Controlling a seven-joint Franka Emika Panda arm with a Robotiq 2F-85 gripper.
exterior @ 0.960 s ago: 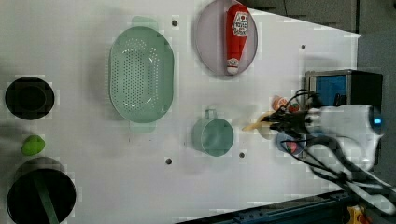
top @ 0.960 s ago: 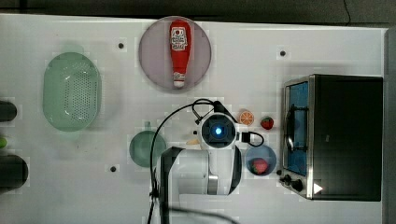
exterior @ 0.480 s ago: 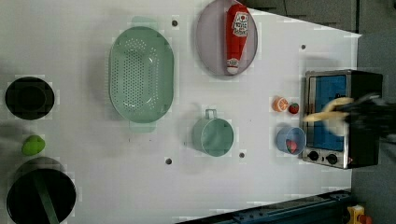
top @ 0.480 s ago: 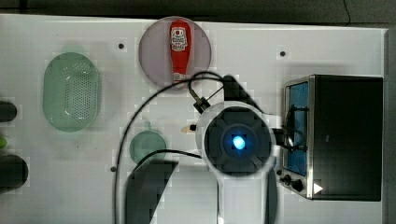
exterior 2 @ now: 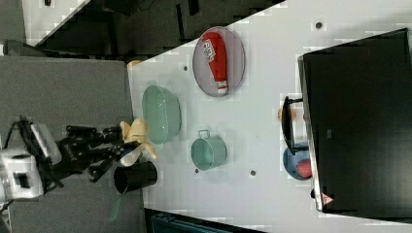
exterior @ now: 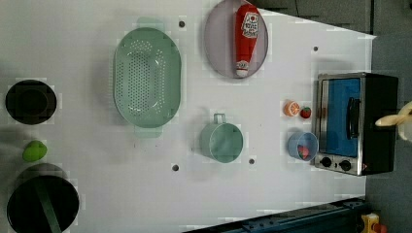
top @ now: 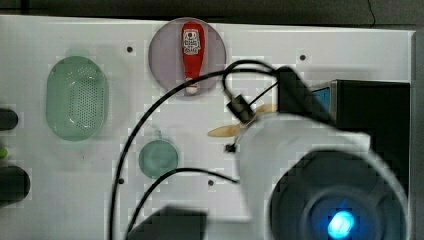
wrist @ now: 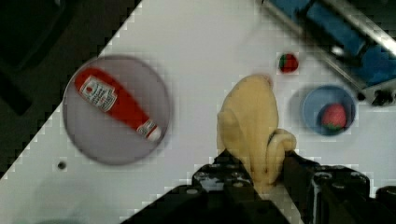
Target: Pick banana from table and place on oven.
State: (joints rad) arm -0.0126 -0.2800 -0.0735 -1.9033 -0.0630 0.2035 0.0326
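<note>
Transport is the step in hand: the gripper point(wrist: 261, 179) pinches the banana point(wrist: 252, 126) between its fingers and carries it high above the table point(exterior: 272, 204), clear of the surface. The oven point(exterior: 379, 126) stands at the table's edge, near the blue bowl point(exterior: 301, 145). Judging from this, the next move calls for centring over the oven's black top, lowering, then releasing.
</note>
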